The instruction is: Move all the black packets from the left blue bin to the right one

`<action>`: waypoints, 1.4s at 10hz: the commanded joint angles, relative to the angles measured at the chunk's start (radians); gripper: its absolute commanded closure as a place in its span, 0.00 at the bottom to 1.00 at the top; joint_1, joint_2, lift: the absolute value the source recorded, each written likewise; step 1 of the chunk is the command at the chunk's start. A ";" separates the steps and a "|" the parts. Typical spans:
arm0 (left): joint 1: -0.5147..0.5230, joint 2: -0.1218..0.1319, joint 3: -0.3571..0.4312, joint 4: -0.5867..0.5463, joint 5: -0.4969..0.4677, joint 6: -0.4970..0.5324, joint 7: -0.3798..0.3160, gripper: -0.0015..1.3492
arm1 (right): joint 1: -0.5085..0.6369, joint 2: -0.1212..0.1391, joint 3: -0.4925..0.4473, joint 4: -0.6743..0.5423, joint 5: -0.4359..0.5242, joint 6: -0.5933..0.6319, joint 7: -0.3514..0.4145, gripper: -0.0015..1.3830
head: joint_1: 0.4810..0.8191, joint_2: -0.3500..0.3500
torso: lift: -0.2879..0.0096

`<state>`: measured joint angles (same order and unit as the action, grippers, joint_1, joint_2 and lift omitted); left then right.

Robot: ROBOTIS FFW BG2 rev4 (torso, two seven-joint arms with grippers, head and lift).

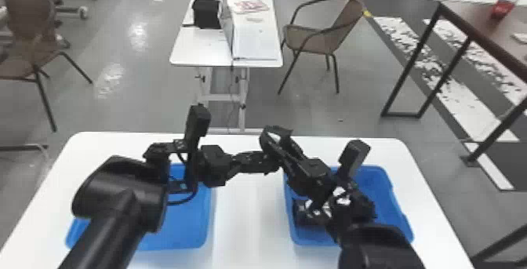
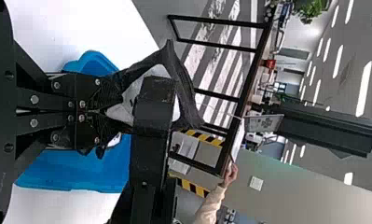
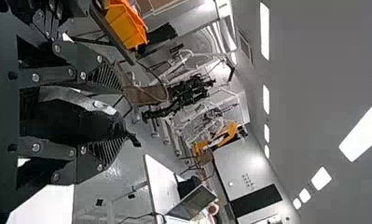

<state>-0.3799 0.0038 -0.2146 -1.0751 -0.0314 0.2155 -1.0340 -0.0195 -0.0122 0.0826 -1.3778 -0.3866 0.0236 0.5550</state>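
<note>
In the head view my left gripper [image 1: 242,162] points right above the gap between the blue bins; in the left wrist view my left gripper [image 2: 104,112] is shut on a black packet [image 2: 186,91] with a white patch. My right gripper [image 1: 277,134], open in the head view, meets it from the right. Seen from the right wrist, the packet [image 3: 72,116] lies between the spread fingers of my right gripper [image 3: 120,114]. The left bin [image 1: 184,229] is partly behind the left arm. Dark, white-marked packets [image 1: 302,212] lie in the right bin [image 1: 396,205], partly under the right arm.
Both bins stand on a white table [image 1: 251,225], with a strip of tabletop between them. Beyond its far edge are a smaller white table [image 1: 257,39] and a brown chair [image 1: 313,39]. The two arms cross over the bins and come close together at the grippers.
</note>
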 commanded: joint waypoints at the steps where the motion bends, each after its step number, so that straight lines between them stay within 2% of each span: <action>1: 0.003 -0.002 0.003 0.000 0.008 -0.004 0.003 0.88 | 0.003 0.000 0.000 0.008 -0.006 -0.024 0.000 0.92 | 0.63 0.34 | 0.97; 2: 0.006 -0.002 0.004 0.000 0.018 -0.004 0.011 0.87 | 0.003 0.005 0.000 0.025 -0.034 -0.040 -0.004 0.92 | 0.63 0.34 | 0.97; 3: 0.012 -0.002 0.012 0.000 0.030 0.010 0.020 0.70 | 0.003 0.009 0.000 0.042 -0.063 -0.054 -0.007 0.92 | 0.63 0.33 | 0.97; 4: 0.026 -0.001 0.031 0.000 0.044 0.021 0.034 0.58 | 0.000 0.009 0.000 0.060 -0.083 -0.063 -0.018 0.92 | 0.63 0.33 | 0.97; 5: 0.041 -0.001 0.057 -0.002 0.050 0.019 0.037 0.51 | -0.011 0.009 -0.004 0.088 -0.100 -0.082 -0.032 0.92 | 0.63 0.33 | 0.97; 7: 0.088 0.008 0.118 -0.011 0.108 0.001 0.037 0.37 | -0.046 0.006 -0.075 0.149 -0.091 -0.113 -0.040 0.92 | 0.63 0.34 | 0.97; 9: 0.182 0.022 0.192 -0.137 0.151 0.041 0.041 0.36 | -0.062 -0.015 -0.167 0.215 -0.081 -0.119 -0.044 0.92 | 0.63 0.31 | 0.97; 12: 0.349 0.025 0.342 -0.322 0.242 0.071 0.086 0.36 | -0.054 -0.080 -0.208 0.322 -0.071 -0.114 -0.109 0.92 | 0.63 0.27 | 0.97; 13: 0.380 0.025 0.379 -0.350 0.260 0.081 0.091 0.36 | -0.062 -0.087 -0.236 0.375 -0.052 -0.114 -0.116 0.92 | 0.63 0.27 | 0.97; 14: 0.398 0.025 0.412 -0.371 0.261 0.082 0.092 0.35 | -0.077 -0.087 -0.273 0.427 -0.017 -0.114 -0.127 0.85 | 0.63 0.28 | 0.97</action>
<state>0.0050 0.0294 0.1758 -1.4323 0.2267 0.2955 -0.9422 -0.0879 -0.0980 -0.1685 -0.9840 -0.4229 -0.0904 0.4301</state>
